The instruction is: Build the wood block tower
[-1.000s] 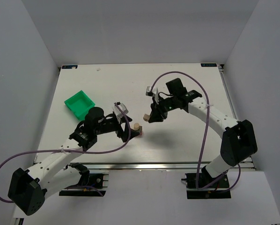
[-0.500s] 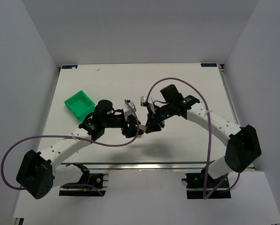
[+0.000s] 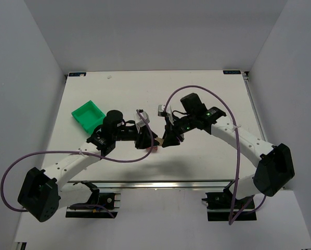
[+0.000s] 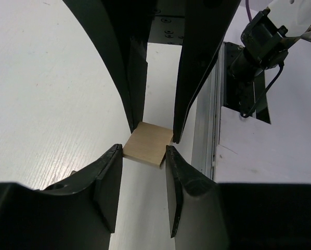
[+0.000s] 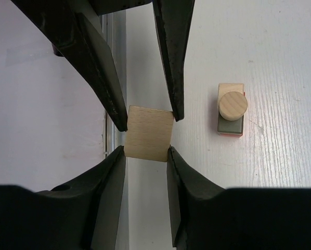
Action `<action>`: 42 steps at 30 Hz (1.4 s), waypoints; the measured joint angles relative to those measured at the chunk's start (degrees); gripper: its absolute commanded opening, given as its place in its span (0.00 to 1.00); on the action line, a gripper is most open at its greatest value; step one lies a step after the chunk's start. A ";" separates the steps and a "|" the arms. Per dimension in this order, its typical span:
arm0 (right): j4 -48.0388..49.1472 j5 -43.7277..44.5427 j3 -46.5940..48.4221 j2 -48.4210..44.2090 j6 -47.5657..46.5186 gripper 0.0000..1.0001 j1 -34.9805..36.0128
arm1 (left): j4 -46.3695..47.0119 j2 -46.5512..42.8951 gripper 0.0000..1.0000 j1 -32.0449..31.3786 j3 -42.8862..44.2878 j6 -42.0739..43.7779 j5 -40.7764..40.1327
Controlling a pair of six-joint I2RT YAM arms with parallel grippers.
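A pale beige cube [image 5: 148, 133] hangs above the table between both grippers. My right gripper [image 5: 146, 151] is shut on two of its sides. My left gripper [image 4: 144, 151] comes from the opposite side, and its fingertips [image 4: 117, 152] press the same cube [image 4: 147, 144] at its edges. In the top view the two grippers meet at the table's middle around the cube [image 3: 158, 139]. The wood block tower [image 5: 231, 110] stands on the table beside them: a red-orange base, a grey-brown block and a pale round piece on top. In the top view only its reddish base [image 3: 153, 149] shows below the fingers.
A green plastic bin [image 3: 88, 115] sits at the left of the white table [image 3: 207, 94]. Purple cables loop over both arms. The table's metal front rail [image 4: 203, 135] runs just beyond the cube.
My left arm has swung right to the cube and its jaws have closed from wide open onto it. The right arm has carried the cube down and left to the meeting point.
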 measured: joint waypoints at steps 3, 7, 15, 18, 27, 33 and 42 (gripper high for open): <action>0.04 0.02 0.00 -0.20 0.63 0.42 0.02 | 0.90 -0.13 0.00 0.15 -0.24 -1.75 0.26; 2.78 0.76 0.00 -0.20 2.43 0.89 0.02 | 1.42 -0.83 0.00 0.31 -0.24 -5.92 -1.09; 7.50 8.87 -1.73 -2.62 5.14 0.89 -0.02 | -11.37 -6.73 0.00 0.15 2.91 -21.79 -22.58; 9.03 14.21 -4.76 -6.91 8.00 0.89 -0.13 | -18.49 -9.70 0.00 0.24 3.30 -30.34 -32.94; 11.56 29.44 -7.19 -13.44 17.27 0.89 -0.81 | -39.63 -18.21 0.00 2.36 0.35 -56.70 -50.03; 11.58 31.85 -7.52 -13.31 19.93 0.89 -1.27 | -37.11 -23.50 0.00 6.19 -14.91 -68.46 -43.60; 11.56 32.63 -7.52 -12.81 21.51 0.89 -1.57 | -17.68 -12.02 0.00 12.31 -27.63 -76.46 -23.52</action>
